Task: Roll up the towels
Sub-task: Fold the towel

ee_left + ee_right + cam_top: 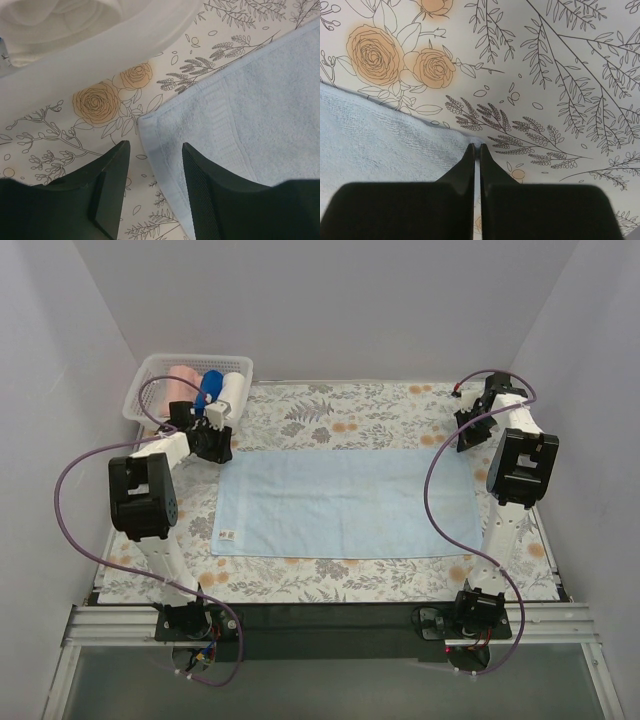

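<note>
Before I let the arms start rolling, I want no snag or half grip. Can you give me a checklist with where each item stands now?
1. The light blue towel lies spread flat, with no folds: ok.
2. The left gripper has its jaws open over the towel's far left corner: ok.
3. The right gripper has its jaws shut at the far right corner. Whether they pinch cloth: cannot tell.
4. Both arms grip the far edge: not ok, since the left holds nothing yet.
5. The basket of rolls stands apart from the towel: ok.
</note>
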Robot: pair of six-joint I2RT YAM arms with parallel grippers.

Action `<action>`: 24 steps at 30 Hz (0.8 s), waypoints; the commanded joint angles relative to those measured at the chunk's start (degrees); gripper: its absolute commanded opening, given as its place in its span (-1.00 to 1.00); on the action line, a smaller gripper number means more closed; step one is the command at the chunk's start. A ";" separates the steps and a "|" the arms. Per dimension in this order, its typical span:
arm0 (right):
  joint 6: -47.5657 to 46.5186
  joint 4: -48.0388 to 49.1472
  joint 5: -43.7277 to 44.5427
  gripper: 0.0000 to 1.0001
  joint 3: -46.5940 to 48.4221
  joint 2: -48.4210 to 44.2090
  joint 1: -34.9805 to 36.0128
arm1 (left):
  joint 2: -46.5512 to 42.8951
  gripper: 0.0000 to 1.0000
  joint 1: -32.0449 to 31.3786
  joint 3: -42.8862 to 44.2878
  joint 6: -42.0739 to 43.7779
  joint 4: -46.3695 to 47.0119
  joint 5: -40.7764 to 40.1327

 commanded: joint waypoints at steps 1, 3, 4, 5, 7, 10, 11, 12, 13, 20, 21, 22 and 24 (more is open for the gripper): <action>0.15 -1.12 -1.58 -0.97 -1.31 -1.28 0.68 | 0.46 -0.16 0.35 0.14 -0.07 2.22 -1.04; 0.15 -1.12 -1.66 -0.97 -1.39 -1.28 0.68 | 1.08 -0.18 0.35 0.14 0.11 2.66 -1.22; 0.15 -1.12 -1.66 -0.97 -1.57 -1.28 0.68 | 1.34 -0.18 0.43 0.22 0.11 2.92 -1.13; 0.15 -1.12 -1.84 -0.97 -1.57 -1.37 0.68 | 1.43 -0.20 0.43 0.31 0.20 3.10 -1.22; 0.07 -1.21 -1.75 -0.97 -1.74 -1.37 0.68 | 2.22 -0.22 0.43 0.75 0.20 3.36 -1.22; -0.02 -1.12 -1.84 -0.97 -1.92 -1.46 0.68 | 3.28 -0.25 0.35 1.45 -0.33 3.54 -1.40; -0.11 -1.12 -1.84 -0.97 -1.92 -1.46 0.68 | 3.71 -0.25 0.43 1.54 -0.42 3.63 -1.31; -0.11 -1.12 -1.84 -0.97 -1.92 -1.46 0.68 | 3.89 -0.25 0.43 1.89 -0.76 3.72 -1.14; -0.11 -1.21 -1.84 -0.97 -1.92 -1.46 0.68 | 4.16 -0.25 0.35 1.98 -0.94 3.72 -0.96; -0.29 -1.21 -1.75 -0.97 -2.18 -1.37 0.68 | 5.47 -0.27 0.35 2.77 -1.91 4.16 0.53; -0.37 -1.21 -1.67 -0.97 -2.10 -1.37 0.68 | 5.56 -0.28 0.35 2.86 -2.00 4.16 0.36; -0.46 -1.21 -1.66 -0.97 -2.18 -1.28 0.68 | 5.74 -0.30 0.35 2.86 -2.00 4.16 0.45; -0.55 -1.21 -1.58 -0.97 -2.10 -1.28 0.68 | 5.65 -0.35 0.35 2.34 -1.74 4.16 0.53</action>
